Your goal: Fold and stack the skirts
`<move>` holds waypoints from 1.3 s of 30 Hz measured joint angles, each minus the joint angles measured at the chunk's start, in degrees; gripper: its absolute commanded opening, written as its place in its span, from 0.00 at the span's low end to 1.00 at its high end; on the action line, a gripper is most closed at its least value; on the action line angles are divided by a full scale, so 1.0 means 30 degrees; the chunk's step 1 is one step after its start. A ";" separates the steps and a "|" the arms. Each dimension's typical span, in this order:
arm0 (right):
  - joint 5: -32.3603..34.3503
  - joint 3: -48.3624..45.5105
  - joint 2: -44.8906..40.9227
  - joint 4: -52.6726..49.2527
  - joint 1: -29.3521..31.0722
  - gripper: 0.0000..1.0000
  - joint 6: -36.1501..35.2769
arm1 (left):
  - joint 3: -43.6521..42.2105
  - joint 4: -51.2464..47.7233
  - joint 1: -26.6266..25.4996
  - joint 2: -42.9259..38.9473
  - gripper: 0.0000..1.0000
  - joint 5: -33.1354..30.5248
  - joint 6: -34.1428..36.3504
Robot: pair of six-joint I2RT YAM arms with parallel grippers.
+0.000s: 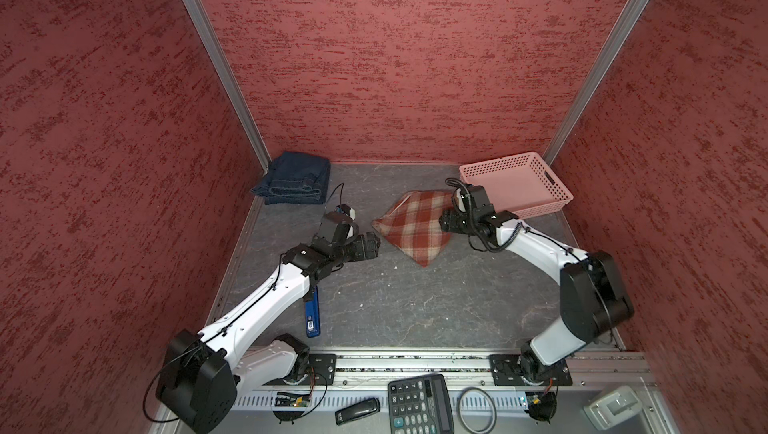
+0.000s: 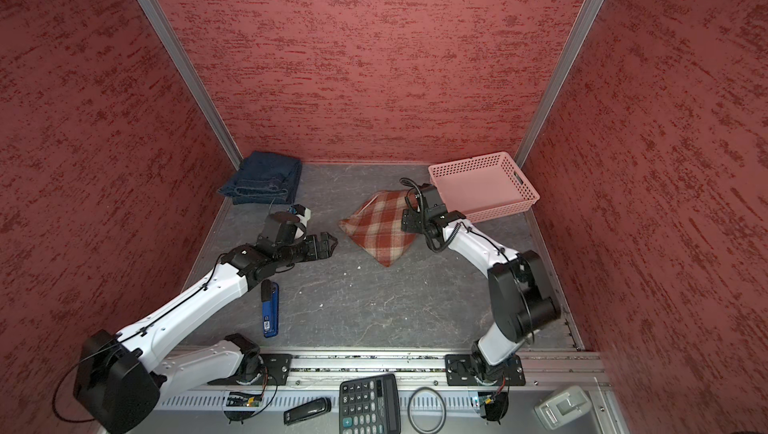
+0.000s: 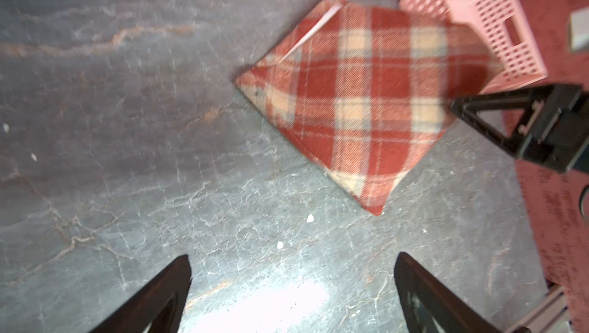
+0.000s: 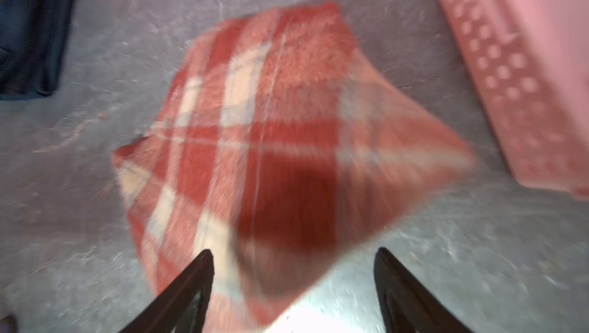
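Observation:
A folded rust-red and cream plaid skirt (image 1: 415, 226) (image 2: 380, 230) (image 3: 360, 98) (image 4: 271, 143) lies mid-table as a diamond, its right side raised off the table. Dark blue denim skirts (image 1: 295, 178) (image 2: 264, 178) (image 4: 28, 38) sit folded in a pile in the back left corner. My left gripper (image 1: 376, 240) (image 2: 332, 240) (image 3: 293, 258) hovers open over bare table just left of the plaid skirt, empty. My right gripper (image 1: 444, 222) (image 2: 405, 222) (image 4: 293, 251) is over the plaid skirt's right corner. Its jaws stand apart, one finger over the cloth, nothing clamped. The right wrist view is blurred.
A pink perforated basket (image 1: 552, 199) (image 2: 519, 199) (image 3: 478, 6) (image 4: 510, 60) stands empty at the back right, close behind the right gripper. A blue tool (image 1: 312, 315) (image 2: 270, 315) lies under the left arm. A calculator (image 1: 419, 405) and small items sit on the front rail.

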 measured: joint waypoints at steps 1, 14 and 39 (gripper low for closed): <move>-0.0058 0.0831 0.0998 -0.0102 -0.0007 0.14 0.0007 | 0.0087 -0.0153 0.0000 0.0182 1.00 -0.0087 -0.0153; -0.0430 1.2335 0.3308 0.0022 0.0663 0.00 -0.1486 | 0.2586 -0.0911 0.5442 -0.0809 1.00 0.0393 -0.2477; 0.2448 -0.1996 -0.4641 0.2754 0.4379 0.85 0.2761 | 0.0750 0.2674 0.5661 0.3118 1.00 0.1523 -0.1807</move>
